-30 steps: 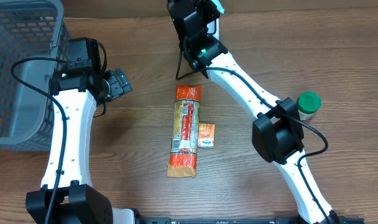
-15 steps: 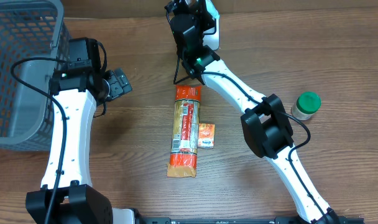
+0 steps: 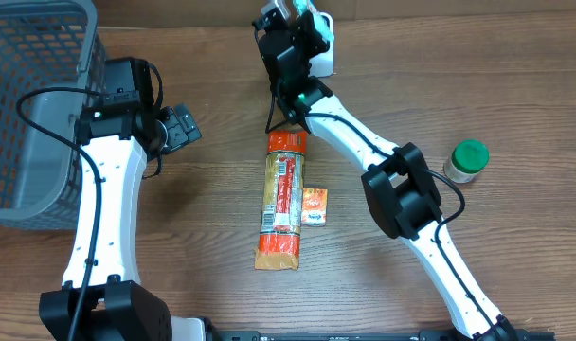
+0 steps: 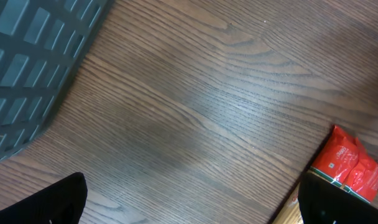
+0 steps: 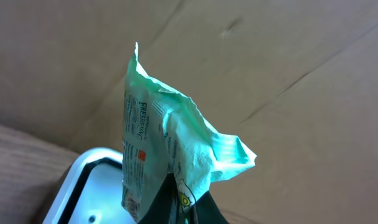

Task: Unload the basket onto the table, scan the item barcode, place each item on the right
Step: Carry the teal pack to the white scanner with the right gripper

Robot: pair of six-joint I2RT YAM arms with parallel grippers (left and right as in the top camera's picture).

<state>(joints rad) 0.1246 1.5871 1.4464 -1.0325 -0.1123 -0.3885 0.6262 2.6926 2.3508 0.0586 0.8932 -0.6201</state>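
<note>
Since a second ago, your right hand (image 3: 290,19) has come down lower near the far edge of the worktop (image 3: 515,76). It is clamped tight, pinching the pale green packet (image 5: 170,137) upright above the white scanner (image 5: 83,180). Your left hand (image 3: 179,128) is unmoved, fingers spread wide, holding nothing, near the grey basket (image 3: 23,114). Mid-worktop, the long orange packet (image 3: 281,199) and the small sachet (image 3: 314,206) lie side by side.

basket (image 3: 23,104) left | packet (image 3: 281,199) centre | sachet (image 3: 314,206) beside, maybe touching | jar (image 3: 466,161) right
</note>
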